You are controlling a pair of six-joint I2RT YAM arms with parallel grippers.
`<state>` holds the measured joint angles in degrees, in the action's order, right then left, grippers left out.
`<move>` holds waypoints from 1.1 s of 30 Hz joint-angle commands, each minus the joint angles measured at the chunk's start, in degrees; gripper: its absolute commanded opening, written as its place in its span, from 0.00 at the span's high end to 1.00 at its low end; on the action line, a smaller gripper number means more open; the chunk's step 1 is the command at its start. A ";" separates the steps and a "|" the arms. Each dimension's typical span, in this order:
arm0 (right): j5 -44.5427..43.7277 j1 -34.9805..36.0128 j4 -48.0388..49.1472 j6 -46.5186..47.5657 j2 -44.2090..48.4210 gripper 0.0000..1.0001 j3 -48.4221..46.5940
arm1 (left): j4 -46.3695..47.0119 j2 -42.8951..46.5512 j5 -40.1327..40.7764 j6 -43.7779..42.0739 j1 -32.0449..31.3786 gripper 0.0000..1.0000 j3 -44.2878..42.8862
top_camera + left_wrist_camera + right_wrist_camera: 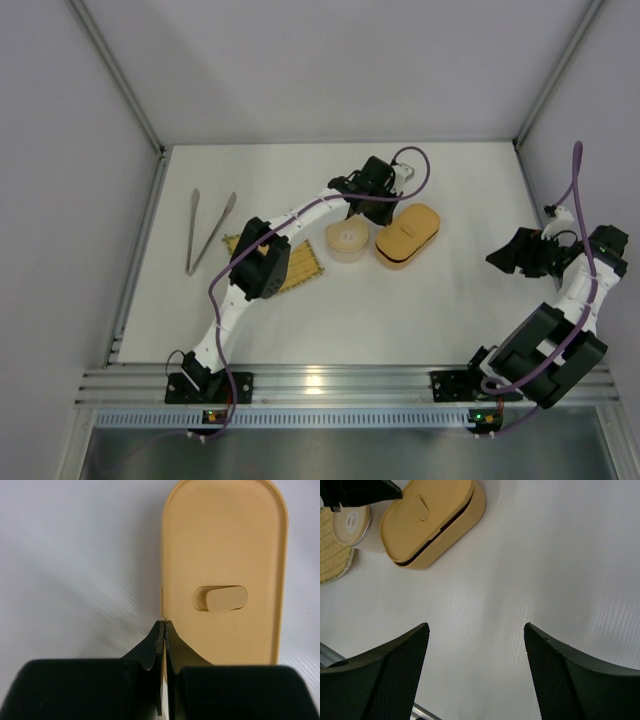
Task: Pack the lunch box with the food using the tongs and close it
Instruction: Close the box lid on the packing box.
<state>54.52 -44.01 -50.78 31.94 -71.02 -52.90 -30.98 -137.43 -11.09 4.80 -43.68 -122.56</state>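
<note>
A: Well, from above?
B: The tongs [207,230] lie left of the mat [300,264]; the lunch box [408,235] sits mid-table.
A: Left wrist?
B: My left gripper [165,627], pressed together, at the lid [225,540] edge.
A: Right wrist?
B: My right gripper [475,629] spread, box well apart.

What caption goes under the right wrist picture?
Open right gripper above the white table, the lidded lunch box ahead at upper left.
</note>
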 commanded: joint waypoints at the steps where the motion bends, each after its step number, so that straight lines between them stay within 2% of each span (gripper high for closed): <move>1: 2.34 -0.46 2.44 2.16 -0.26 0.24 -0.09 | 2.94 0.66 -1.21 -0.14 -0.26 1.00 1.44; 33: 3.31 -0.37 2.71 1.98 -0.52 0.24 -0.01 | 2.95 9.37 -0.77 -1.55 -0.35 1.00 8.39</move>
<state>54.96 -44.01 -50.74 32.42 -71.92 -52.90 -27.86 -133.23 -11.64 3.99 -43.92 -114.63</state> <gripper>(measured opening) 0.761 0.020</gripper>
